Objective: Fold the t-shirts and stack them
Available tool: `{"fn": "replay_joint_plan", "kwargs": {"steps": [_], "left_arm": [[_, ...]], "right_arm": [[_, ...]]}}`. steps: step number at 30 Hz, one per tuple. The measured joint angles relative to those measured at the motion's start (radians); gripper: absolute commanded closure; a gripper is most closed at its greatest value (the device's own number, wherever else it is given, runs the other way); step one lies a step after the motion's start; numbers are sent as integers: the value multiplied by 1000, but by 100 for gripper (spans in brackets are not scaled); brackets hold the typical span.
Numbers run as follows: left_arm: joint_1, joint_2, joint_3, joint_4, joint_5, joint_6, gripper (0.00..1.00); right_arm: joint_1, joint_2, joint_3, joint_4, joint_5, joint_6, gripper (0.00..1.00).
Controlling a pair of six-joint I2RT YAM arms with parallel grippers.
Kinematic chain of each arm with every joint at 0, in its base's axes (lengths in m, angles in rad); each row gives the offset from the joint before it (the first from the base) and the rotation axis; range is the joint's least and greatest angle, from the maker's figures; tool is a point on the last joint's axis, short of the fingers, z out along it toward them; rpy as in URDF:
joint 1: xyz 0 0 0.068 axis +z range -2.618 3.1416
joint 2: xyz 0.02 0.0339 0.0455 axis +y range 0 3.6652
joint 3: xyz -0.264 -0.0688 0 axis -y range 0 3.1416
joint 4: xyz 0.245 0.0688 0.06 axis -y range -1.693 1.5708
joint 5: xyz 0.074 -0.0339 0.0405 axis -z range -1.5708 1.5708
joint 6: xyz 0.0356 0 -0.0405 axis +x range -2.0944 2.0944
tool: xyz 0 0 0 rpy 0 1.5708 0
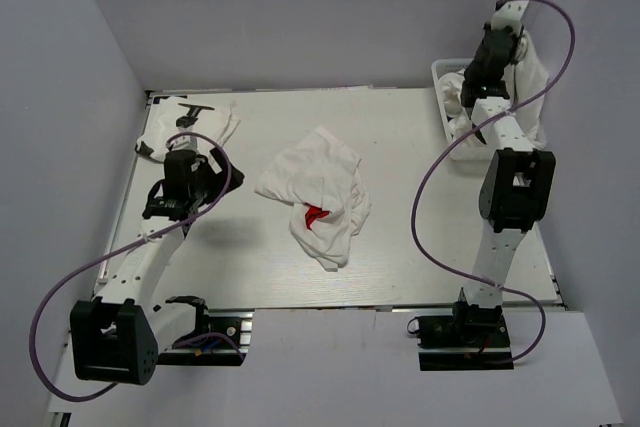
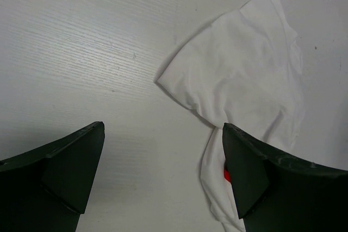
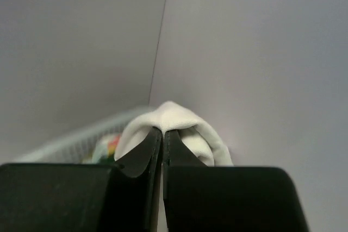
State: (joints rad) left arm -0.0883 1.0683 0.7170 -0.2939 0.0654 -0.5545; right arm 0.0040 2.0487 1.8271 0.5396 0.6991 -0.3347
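Over the basket (image 1: 441, 75) at the far right corner of the table (image 1: 400, 247), the right claw (image 3: 163, 132) is raised high on its arm. Its two fingers are seen pressed together, and a fold of a white t-shirt (image 3: 175, 114) is clenched between their tips. In the overhead view this held shirt (image 1: 532, 77) is seen hanging beside the arm, with more white cloth bunched in the basket below. From the wrist view the lattice wall of the basket (image 3: 70, 144) is made out beneath the claw, with a patch of coloured print inside it.

At the middle of the table a crumpled t-shirt with a red print (image 1: 318, 197) is laid flat. The left claw (image 2: 163, 129) is held to the left of it, pointed down at the table, with its fingers spread wide. Mostly bare table is seen between them. The edge of the crumpled shirt (image 2: 244, 74) is partly covered by one finger in the wrist view; whether it is touched cannot be told.

At the far left corner another white t-shirt (image 1: 200, 127) with a dark print is laid, well apart from the middle one.
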Motion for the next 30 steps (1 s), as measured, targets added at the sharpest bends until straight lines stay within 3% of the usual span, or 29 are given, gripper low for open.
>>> {"fn": "replay_joint_plan", "kwargs": {"steps": [6, 11, 12, 14, 15, 16, 24, 30], "left_arm": [[0, 84, 32, 11, 6, -3, 1], [0, 146, 47, 12, 15, -3, 1], [0, 157, 52, 11, 16, -4, 1], [0, 184, 69, 9, 22, -4, 1], [0, 188, 72, 9, 23, -4, 1], [0, 219, 98, 11, 27, -3, 1], [-27, 424, 211, 24, 75, 28, 1], [-89, 613, 317, -3, 65, 60, 1]], "right_arm": [[-86, 103, -166, -144, -114, 307, 100], [-149, 193, -130, -262, -219, 498, 100], [-156, 210, -105, -293, -240, 527, 96], [-166, 219, -78, -336, -275, 569, 71], [-169, 213, -76, -355, -293, 580, 24], [-169, 203, -77, -369, -303, 593, 10], [-103, -75, -159, -600, -395, 513, 10], [79, -365, -248, -690, -462, 477, 10]]}}
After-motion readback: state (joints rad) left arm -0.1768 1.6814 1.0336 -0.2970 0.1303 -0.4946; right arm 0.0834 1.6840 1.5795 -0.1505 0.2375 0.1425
